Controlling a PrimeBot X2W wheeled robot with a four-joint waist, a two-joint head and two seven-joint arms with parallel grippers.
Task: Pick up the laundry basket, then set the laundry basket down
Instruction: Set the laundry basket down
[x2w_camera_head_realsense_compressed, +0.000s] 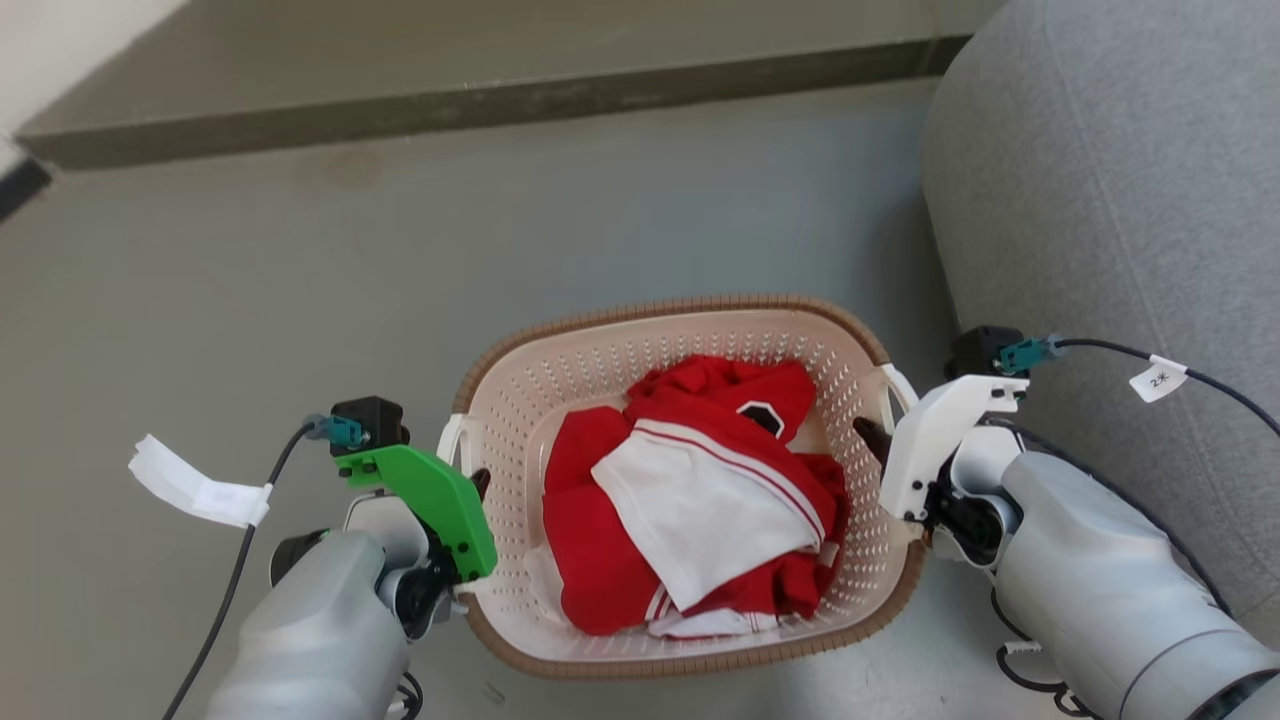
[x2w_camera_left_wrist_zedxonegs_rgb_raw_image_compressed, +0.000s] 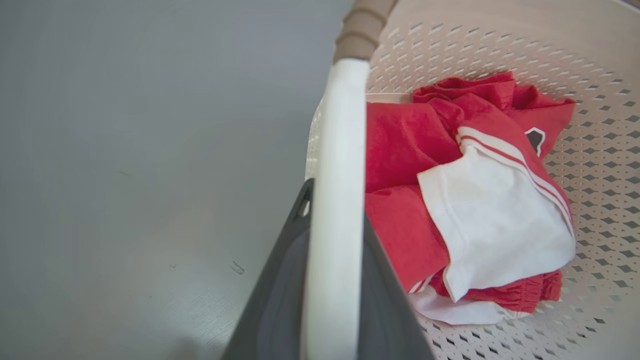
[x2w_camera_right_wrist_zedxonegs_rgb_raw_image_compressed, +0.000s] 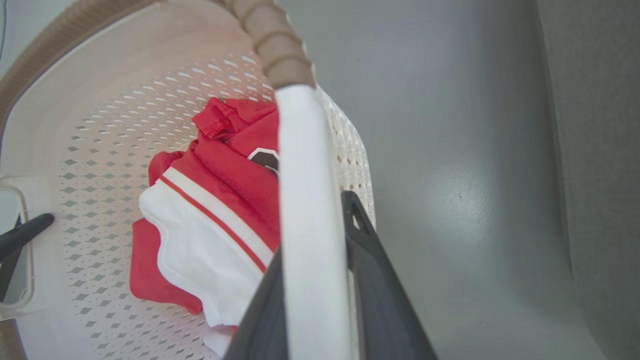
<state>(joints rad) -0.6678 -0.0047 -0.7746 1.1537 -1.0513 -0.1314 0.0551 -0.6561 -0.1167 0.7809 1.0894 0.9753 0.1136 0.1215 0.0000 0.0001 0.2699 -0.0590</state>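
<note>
The laundry basket (x2w_camera_head_realsense_compressed: 600, 375) was found directly in front of the robot, between its two arms, over a grey floor (x2w_camera_head_realsense_compressed: 300, 300). From the head view it could not be told whether its base was resting on that floor or held clear of it. A grey upholstered seat (x2w_camera_head_realsense_compressed: 1120, 200) stood just beside the basket on the robot's right.

The brown woven-look rim (x2w_camera_head_realsense_compressed: 680, 303) ran unbroken around the cream perforated wall. Inside lay red-and-white clothing (x2w_camera_head_realsense_compressed: 700, 500), crumpled, with a white panel uppermost and a dark badge near the far side.

The left gripper (x2w_camera_head_realsense_compressed: 478, 487), under a green wrist cover (x2w_camera_head_realsense_compressed: 430, 495), was at the basket's left handle (x2w_camera_head_realsense_compressed: 452, 440). In the left wrist view, the left gripper (x2w_camera_left_wrist_zedxonegs_rgb_raw_image_compressed: 336, 210) had its dark fingers (x2w_camera_left_wrist_zedxonegs_rgb_raw_image_compressed: 280, 300) on either side of the white handle bar (x2w_camera_left_wrist_zedxonegs_rgb_raw_image_compressed: 336, 150), closed against it.

The right gripper (x2w_camera_head_realsense_compressed: 868, 432), under a white wrist cover (x2w_camera_head_realsense_compressed: 940, 440), was at the right handle (x2w_camera_head_realsense_compressed: 900, 385). In the right wrist view, the right gripper (x2w_camera_right_wrist_zedxonegs_rgb_raw_image_compressed: 312, 225) likewise had one finger (x2w_camera_right_wrist_zedxonegs_rgb_raw_image_compressed: 370, 270) on each side of the white bar (x2w_camera_right_wrist_zedxonegs_rgb_raw_image_compressed: 305, 175), clamped on it. A dark fingertip of the left gripper (x2w_camera_right_wrist_zedxonegs_rgb_raw_image_compressed: 25, 230) showed at the opposite handle opening.

A tagged cable (x2w_camera_head_realsense_compressed: 1160, 378) ran from the right wrist, and another (x2w_camera_head_realsense_compressed: 240, 560) from the left.
</note>
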